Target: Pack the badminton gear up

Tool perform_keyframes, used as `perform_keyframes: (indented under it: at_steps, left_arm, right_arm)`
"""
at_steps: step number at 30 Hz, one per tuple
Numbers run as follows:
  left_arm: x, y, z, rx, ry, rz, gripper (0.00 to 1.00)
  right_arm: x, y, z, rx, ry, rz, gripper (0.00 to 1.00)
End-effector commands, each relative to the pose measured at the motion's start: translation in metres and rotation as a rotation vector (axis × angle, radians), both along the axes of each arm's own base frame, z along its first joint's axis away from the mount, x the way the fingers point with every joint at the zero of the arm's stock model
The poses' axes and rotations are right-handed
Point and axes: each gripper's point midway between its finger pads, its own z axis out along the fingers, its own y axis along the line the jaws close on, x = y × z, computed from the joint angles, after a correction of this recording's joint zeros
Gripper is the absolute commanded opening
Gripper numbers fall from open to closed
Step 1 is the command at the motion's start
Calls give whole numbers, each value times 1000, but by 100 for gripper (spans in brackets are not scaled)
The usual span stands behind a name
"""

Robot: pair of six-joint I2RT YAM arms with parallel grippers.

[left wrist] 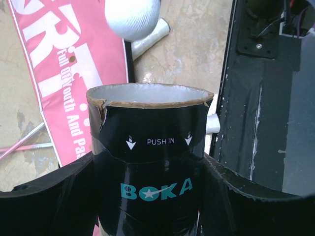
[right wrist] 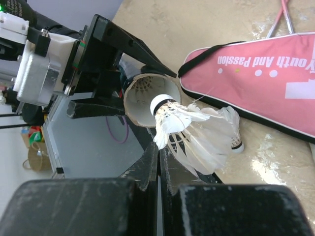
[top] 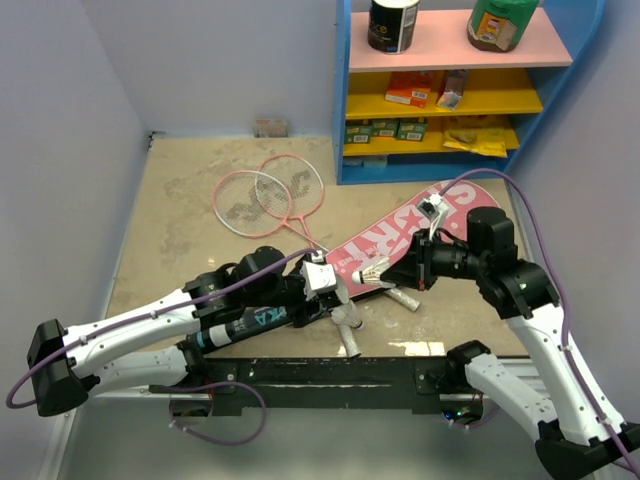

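Pinching a shuttlecock (right wrist: 194, 135) by its feathers, the right gripper (right wrist: 158, 152) points the cork at the tube (left wrist: 147, 147) mouth, at 9 o'clock from it. The left gripper (left wrist: 147, 201) clamps the tube. A skewed approach could snag the rim, crushing feathers or twisting the tube loose.

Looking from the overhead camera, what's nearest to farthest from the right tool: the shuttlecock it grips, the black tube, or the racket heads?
1. The shuttlecock, pinched in the right tool.
2. The black tube, its mouth just left.
3. The racket heads, far back-left.
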Motion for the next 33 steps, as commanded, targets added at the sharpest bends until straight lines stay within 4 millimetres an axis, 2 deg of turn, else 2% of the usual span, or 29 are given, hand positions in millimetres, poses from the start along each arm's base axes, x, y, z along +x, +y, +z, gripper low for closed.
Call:
perform_keyframes:
  at_steps: [1,6,12,13,17,22,27,32,33]
  left_arm:
    - [-5,-13,35,-131,-51,-62,5]
    - [-10,-15,42,-161,-53,-86,3]
    - [-12,-15,44,-172,-51,-95,3]
    - [-12,-15,44,-172,-53,-95,3]
    - [-14,-13,48,-194,-55,-98,3]
    - [-25,-12,64,-257,-64,-138,3]
    - [-35,-10,78,-319,-73,-181,3]
    - [-42,-10,85,-347,-69,-212,4]
    - [-43,-9,86,-350,-70,-215,3]
  right_arm:
    - [1,13,11,68,-28,61,0]
    - [4,27,10,85,-17,77,0]
    - [-2,55,8,97,7,116,0]
    - [-8,62,8,99,18,138,0]
    - [-14,78,0,91,39,158,0]
    - [-27,105,-17,132,75,234,0]
    - [-45,131,-13,240,92,316,0]
    - [-53,153,-16,263,97,345,0]
    - [-57,159,-21,256,120,356,0]
